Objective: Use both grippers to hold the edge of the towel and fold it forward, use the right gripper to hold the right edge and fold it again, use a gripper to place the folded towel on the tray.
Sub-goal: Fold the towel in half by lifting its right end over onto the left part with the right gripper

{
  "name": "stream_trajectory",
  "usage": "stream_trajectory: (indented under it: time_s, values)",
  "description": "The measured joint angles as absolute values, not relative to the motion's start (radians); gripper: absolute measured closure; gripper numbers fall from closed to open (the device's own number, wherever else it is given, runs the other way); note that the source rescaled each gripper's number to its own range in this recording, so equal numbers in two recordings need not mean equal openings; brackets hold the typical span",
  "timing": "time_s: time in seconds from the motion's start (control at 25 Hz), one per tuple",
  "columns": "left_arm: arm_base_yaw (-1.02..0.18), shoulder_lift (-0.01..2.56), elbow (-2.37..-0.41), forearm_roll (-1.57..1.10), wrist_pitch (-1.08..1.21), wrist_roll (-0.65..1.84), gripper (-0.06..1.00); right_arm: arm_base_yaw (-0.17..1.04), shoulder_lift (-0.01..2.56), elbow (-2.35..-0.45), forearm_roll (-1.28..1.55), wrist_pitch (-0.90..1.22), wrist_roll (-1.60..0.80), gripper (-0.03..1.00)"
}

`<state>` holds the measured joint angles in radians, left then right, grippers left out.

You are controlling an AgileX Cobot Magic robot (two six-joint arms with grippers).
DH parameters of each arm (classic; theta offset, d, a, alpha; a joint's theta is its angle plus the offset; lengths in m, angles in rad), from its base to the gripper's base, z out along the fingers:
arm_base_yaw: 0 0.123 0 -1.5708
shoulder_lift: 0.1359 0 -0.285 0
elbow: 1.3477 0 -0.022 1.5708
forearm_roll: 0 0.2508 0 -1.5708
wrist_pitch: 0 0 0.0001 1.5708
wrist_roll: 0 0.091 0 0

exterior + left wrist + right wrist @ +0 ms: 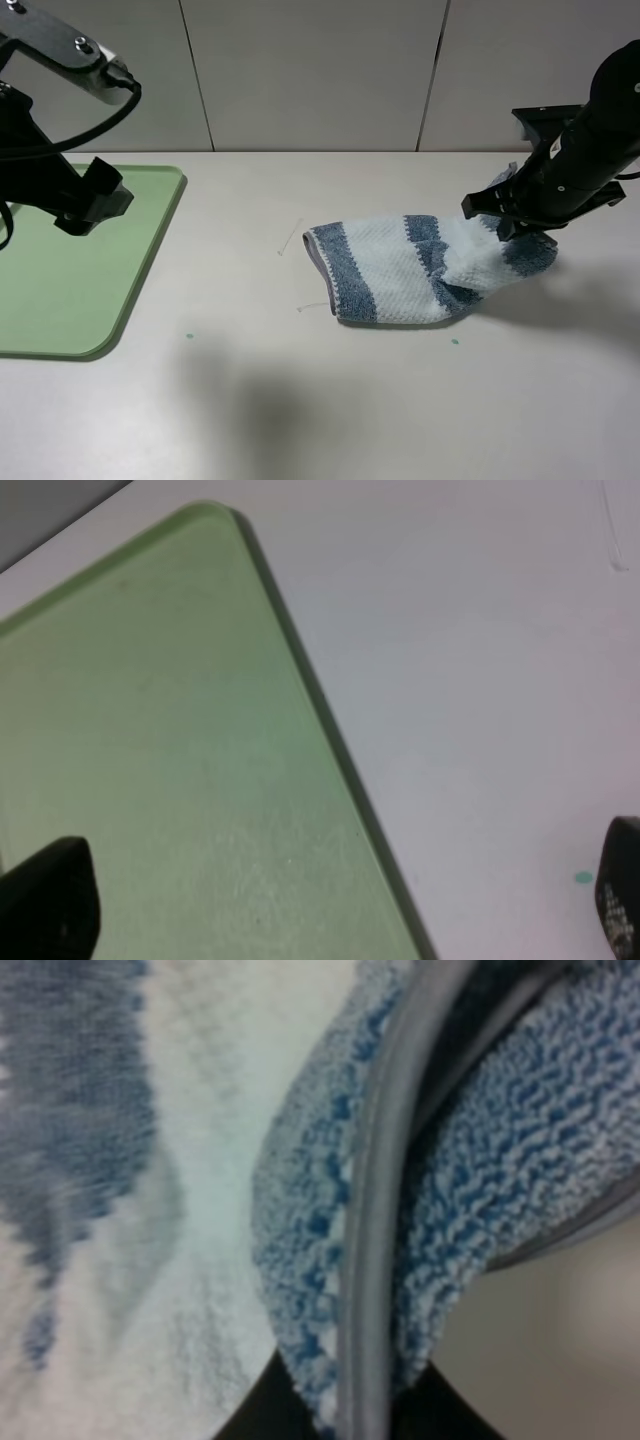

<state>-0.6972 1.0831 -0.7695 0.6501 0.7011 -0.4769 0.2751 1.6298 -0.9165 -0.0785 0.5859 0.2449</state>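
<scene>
Towel (400, 270) is pinched at its right end by the right hand (512, 222); left hand (95, 202) gapes wide over the tray (60, 300).

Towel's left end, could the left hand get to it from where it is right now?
Probably yes. The left hand hangs open over the tray, and only bare table lies between it and the left end of the towel. The right hand grips the opposite end, out of the way.
</scene>
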Motion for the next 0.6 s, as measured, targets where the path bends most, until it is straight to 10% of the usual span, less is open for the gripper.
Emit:
stream_trajectory:
  time_s: [0.6]
  values:
    - [-0.697, 1.083, -0.77, 0.65, 0.701, -0.477, -0.05, 0.477, 1.62, -0.917, 0.0, 0.508, 0.325, 0.89]
